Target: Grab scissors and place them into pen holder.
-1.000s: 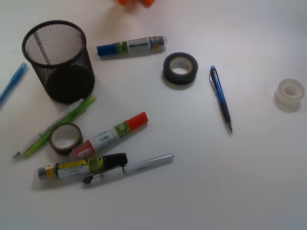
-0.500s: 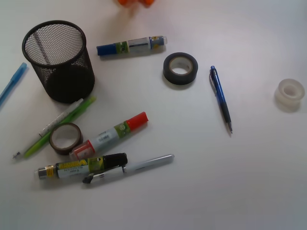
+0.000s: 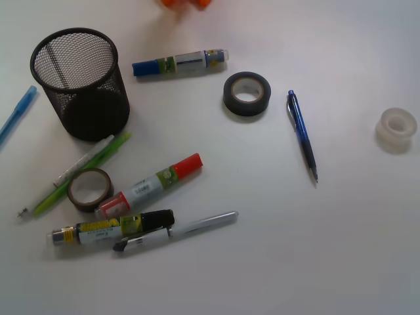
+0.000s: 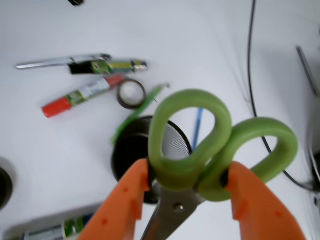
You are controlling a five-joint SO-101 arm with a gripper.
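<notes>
Above the black wire-mesh pen holder (image 4: 150, 160), the orange gripper (image 4: 187, 187) pinched the small scissors (image 4: 210, 145) with lime-green loop handles just below those loops, grey blades pointing back toward the wrist. Over the last second nothing on the white desk (image 3: 275, 249) had shifted in the front view: the pen holder (image 3: 82, 82) stood beside the slim green pen (image 3: 82, 174) as before (only an orange sliver showed at the top edge). The carry looked nearly over, lowering and release remaining.

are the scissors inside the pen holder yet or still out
Out. The tool grips the scissors by their handles above the pen holder.
</notes>
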